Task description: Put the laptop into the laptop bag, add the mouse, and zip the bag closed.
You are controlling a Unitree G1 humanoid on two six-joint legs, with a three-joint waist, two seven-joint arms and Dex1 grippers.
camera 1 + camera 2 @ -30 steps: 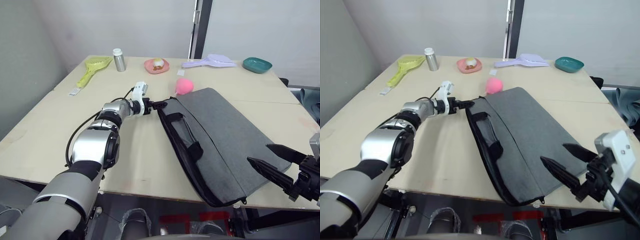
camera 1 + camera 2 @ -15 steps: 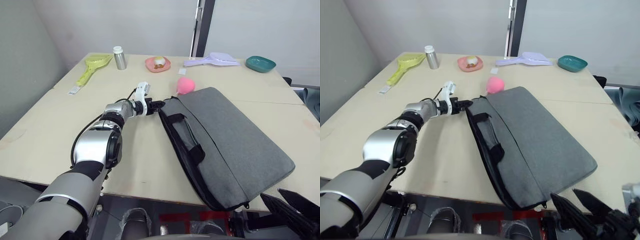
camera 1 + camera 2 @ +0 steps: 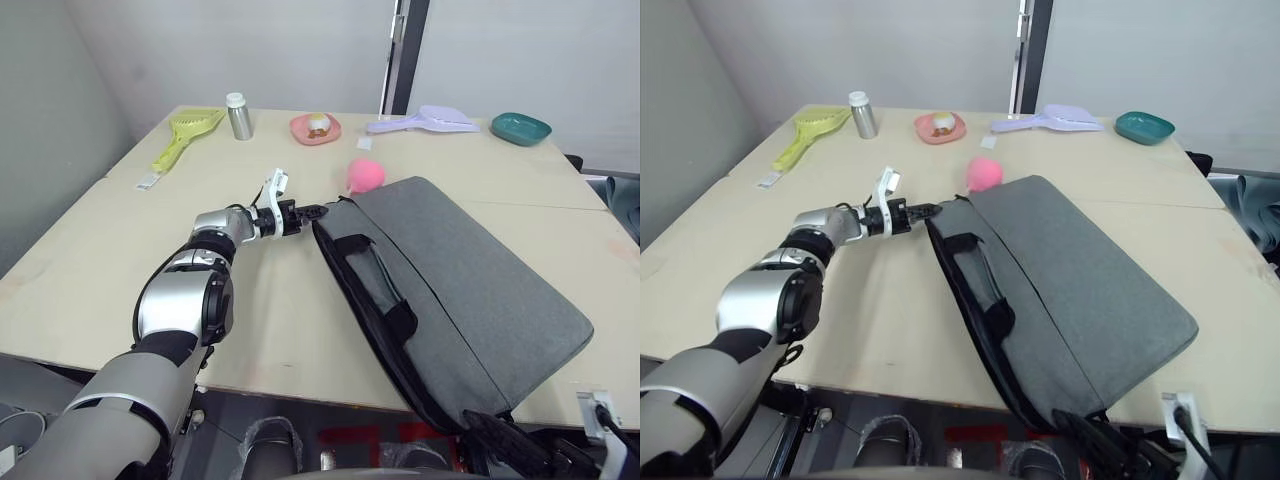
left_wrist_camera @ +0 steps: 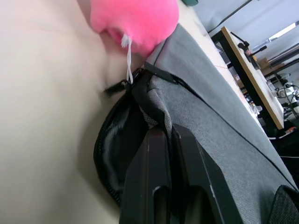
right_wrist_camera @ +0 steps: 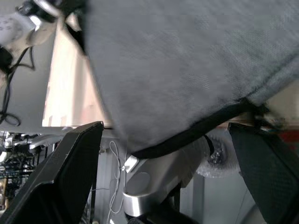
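The grey laptop bag (image 3: 460,280) lies flat on the table (image 3: 110,240), its black handles (image 3: 385,280) on the side facing my left arm. My left gripper (image 3: 318,210) reaches the bag's far left corner and is shut on the black edging there. In the left wrist view its fingers (image 4: 149,168) pinch that edging just below the zipper pull (image 4: 117,87). My right gripper (image 3: 515,455) is at the table's front edge by the bag's near corner, wide open and holding nothing (image 5: 166,126). The laptop and the mouse are hidden or out of view.
A pink plush toy (image 3: 365,175) touches the bag's far corner. Along the back of the table stand a yellow scoop (image 3: 185,135), a silver bottle (image 3: 238,117), a pink dish (image 3: 315,128), a lilac scoop (image 3: 425,120) and a teal bowl (image 3: 520,128).
My left gripper has closed at the bag's far corner. My right gripper has dropped from above the bag's near corner to the table's front edge, still open.
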